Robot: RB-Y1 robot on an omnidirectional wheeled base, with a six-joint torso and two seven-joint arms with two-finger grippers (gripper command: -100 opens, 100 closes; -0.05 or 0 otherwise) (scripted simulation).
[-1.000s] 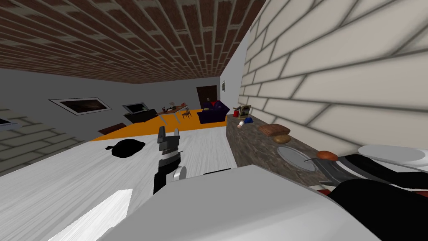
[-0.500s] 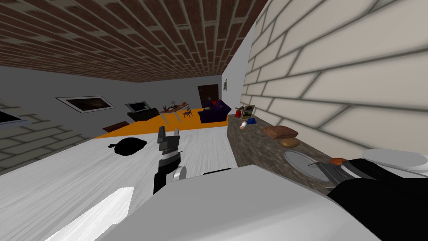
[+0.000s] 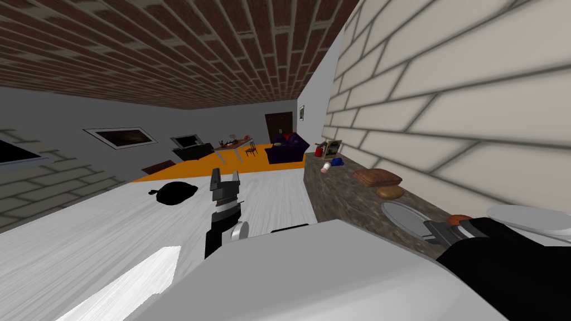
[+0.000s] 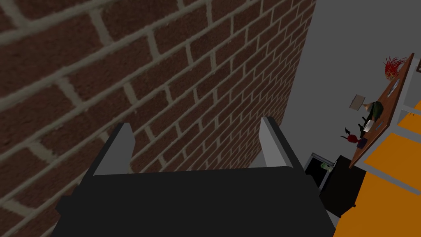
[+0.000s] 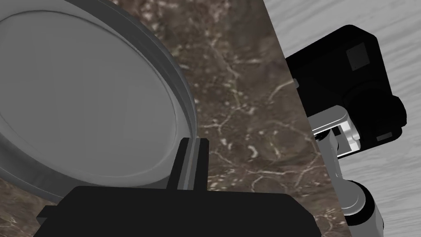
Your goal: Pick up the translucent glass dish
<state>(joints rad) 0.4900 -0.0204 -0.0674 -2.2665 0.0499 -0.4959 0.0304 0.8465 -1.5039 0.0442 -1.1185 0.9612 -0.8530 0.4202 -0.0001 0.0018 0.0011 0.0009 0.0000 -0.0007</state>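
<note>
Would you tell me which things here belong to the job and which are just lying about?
Job: grey dish; right gripper, shut on its rim.
Lying about: brown cushion, brown loaf, white plate, black bag; left gripper, open.

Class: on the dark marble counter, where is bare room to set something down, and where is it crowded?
Bare: the marble counter between the grey dish and the front edge, and between the white cup and brown cushion. Crowded: cushion, loaf, dish and right gripper sit close together.
</note>
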